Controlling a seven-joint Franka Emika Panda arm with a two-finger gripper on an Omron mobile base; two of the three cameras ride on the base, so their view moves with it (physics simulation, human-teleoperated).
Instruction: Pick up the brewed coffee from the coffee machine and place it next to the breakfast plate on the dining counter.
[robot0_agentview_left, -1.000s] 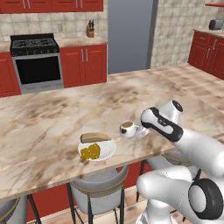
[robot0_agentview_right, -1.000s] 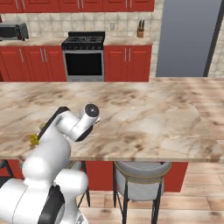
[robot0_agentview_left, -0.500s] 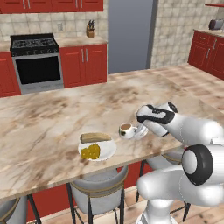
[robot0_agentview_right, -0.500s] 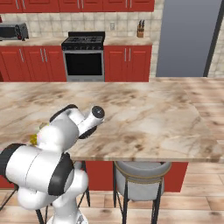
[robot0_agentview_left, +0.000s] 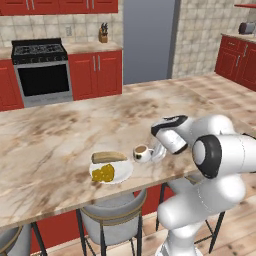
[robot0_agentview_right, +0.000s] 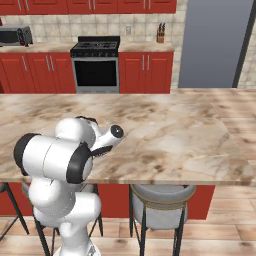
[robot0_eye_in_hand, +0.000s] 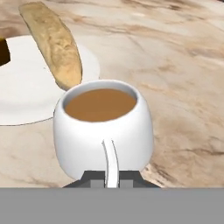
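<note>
**Cup held beside the plate, hand close behind it**

We see the brewed coffee (robot0_agentview_left: 142, 151) held upright just above the dining counter (robot0_agentview_left: 60, 130), just to the right of the breakfast plate (robot0_agentview_left: 111, 171) in the left base view. Cup and plate look very near each other, nearly touching at the rims; from here we cannot tell whether they actually meet.

On the plate, the brown bread piece (robot0_agentview_left: 109, 157) lies along the far side and the yellow heap of food (robot0_agentview_left: 103, 173) sits at the near side.

The gripper (robot0_agentview_left: 158, 150) is right behind the cup on its right, low over the counter. In the hand view the cup (robot0_eye_in_hand: 103, 127) sits dead centre and close, brown liquid showing in it, its handle (robot0_eye_in_hand: 111, 162) pointing straight back toward the hand. The finger tips (robot0_eye_in_hand: 92, 179) barely peek up at the bottom, under the cup's base and either side of the handle. The jaws are pinched on that handle, though little of them shows.

In the hand view, the bread (robot0_eye_in_hand: 52, 43) lies across the white plate (robot0_eye_in_hand: 26, 96) just beyond the cup.

A grey stool (robot0_agentview_left: 111, 220) stands under the counter's near edge.
</note>
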